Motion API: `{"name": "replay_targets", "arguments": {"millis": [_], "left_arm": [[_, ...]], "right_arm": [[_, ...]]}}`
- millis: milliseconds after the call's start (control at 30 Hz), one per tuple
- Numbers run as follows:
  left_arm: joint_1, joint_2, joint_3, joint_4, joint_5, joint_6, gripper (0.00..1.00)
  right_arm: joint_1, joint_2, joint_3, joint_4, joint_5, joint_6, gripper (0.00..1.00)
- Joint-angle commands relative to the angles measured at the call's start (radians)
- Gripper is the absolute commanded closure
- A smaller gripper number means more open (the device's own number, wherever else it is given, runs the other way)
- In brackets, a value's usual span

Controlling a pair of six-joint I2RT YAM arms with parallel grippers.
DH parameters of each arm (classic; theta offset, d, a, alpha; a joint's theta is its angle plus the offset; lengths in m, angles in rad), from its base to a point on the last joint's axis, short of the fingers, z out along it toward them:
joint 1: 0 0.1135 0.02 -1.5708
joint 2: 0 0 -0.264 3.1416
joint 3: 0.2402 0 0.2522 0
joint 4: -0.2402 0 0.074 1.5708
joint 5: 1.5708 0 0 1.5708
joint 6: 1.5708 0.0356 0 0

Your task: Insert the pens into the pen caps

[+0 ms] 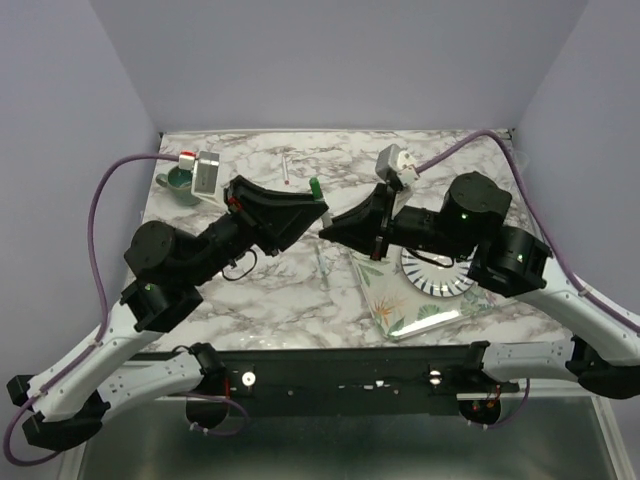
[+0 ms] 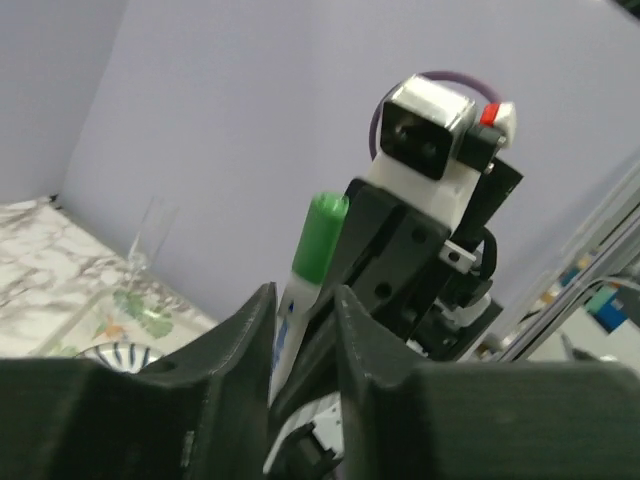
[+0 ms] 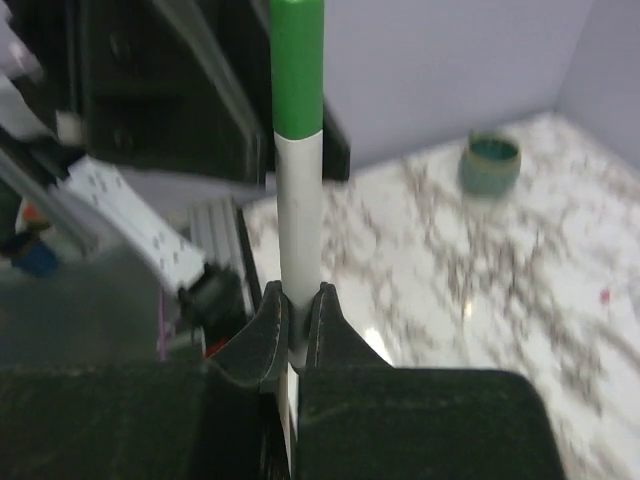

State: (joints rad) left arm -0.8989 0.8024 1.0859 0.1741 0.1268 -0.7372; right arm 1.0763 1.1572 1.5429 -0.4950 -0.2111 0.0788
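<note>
The right claw (image 3: 297, 305) is clenched on a pen (image 3: 297, 210). Its two fingers (image 3: 265, 330) pinch the white body from both sides. The pen stands straight up out of them, with its green end (image 3: 297, 65) on top. The left claw (image 2: 305, 295) is at the same pen from the other side. The white body sits in the gap between its fingers. It touches one finger, and there is a dark slit by the other. So this claw does not squeeze the pen but just sits loose around it. Seen from above, the two claws meet tip to tip in the air, well to the right of the mug (image 1: 178, 182). The green end pokes out just past the left claw, on its far side. The mug is teal and sits on the marble table (image 1: 260, 300), close to the far left corner. A second pen (image 1: 286, 165), thin and white with a red tip, lies flat on the table to the right of the mug and a bit farther back. It touches neither claw. A striped plate (image 1: 440, 285) sits much farther right of the mug and closer to the arm bases, partly under the right arm. A clear tray (image 1: 400, 310) with leaf pictures lies under the plate and sticks out on the side nearer the mug.
</note>
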Motion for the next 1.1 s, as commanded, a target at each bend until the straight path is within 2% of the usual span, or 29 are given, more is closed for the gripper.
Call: {"name": "replay_targets", "arguments": {"millis": [0, 67, 100, 133, 267, 333, 433, 500, 667, 767, 867, 967, 1067], "left_arm": [[-0.032, 0.061, 0.204, -0.421, -0.004, 0.12, 0.51], [-0.034, 0.073, 0.301, -0.462, -0.045, 0.145, 0.45], [-0.032, 0.078, 0.324, -0.472, -0.064, 0.174, 0.21], [-0.032, 0.081, 0.36, -0.491, -0.1, 0.185, 0.14], [-0.032, 0.064, 0.394, -0.548, -0.168, 0.255, 0.01], [-0.034, 0.046, 0.35, -0.571, -0.199, 0.289, 0.01], [-0.032, -0.008, 0.239, -0.578, -0.268, 0.312, 0.01], [-0.034, -0.054, 0.169, -0.576, -0.321, 0.334, 0.01], [-0.032, -0.159, -0.052, -0.571, -0.485, 0.393, 0.01], [-0.032, -0.202, -0.15, -0.561, -0.591, 0.441, 0.01], [-0.034, -0.265, -0.237, -0.542, -0.682, 0.472, 0.01], [-0.034, -0.344, -0.313, -0.499, -0.745, 0.502, 0.01], [-0.032, -0.405, -0.322, -0.496, -0.82, 0.516, 0.01]], "right_arm": [[-0.03, -0.086, -0.183, 0.581, -0.004, 0.05, 0.99], [-0.03, -0.111, -0.275, 0.604, -0.011, 0.065, 0.99], [-0.03, -0.12, -0.302, 0.605, -0.014, 0.09, 0.99], [-0.03, -0.141, -0.326, 0.607, -0.022, 0.096, 0.99], [-0.032, -0.192, -0.483, 0.618, 0.05, 0.168, 0.99], [-0.03, -0.194, -0.541, 0.592, 0.114, 0.234, 0.99], [-0.032, -0.133, -0.567, 0.465, 0.292, 0.341, 0.99], [-0.03, -0.042, -0.575, 0.374, 0.413, 0.427, 0.99], [-0.03, 0.192, -0.5, 0.227, 0.536, 0.472, 0.98], [-0.039, 0.34, -0.434, 0.147, 0.556, 0.454, 0.96], [-0.042, 0.456, -0.353, 0.119, 0.511, 0.44, 0.96], [-0.042, 0.579, -0.281, 0.098, 0.433, 0.498, 0.94], [-0.041, 0.686, -0.227, 0.056, 0.394, 0.578, 0.92]]}}
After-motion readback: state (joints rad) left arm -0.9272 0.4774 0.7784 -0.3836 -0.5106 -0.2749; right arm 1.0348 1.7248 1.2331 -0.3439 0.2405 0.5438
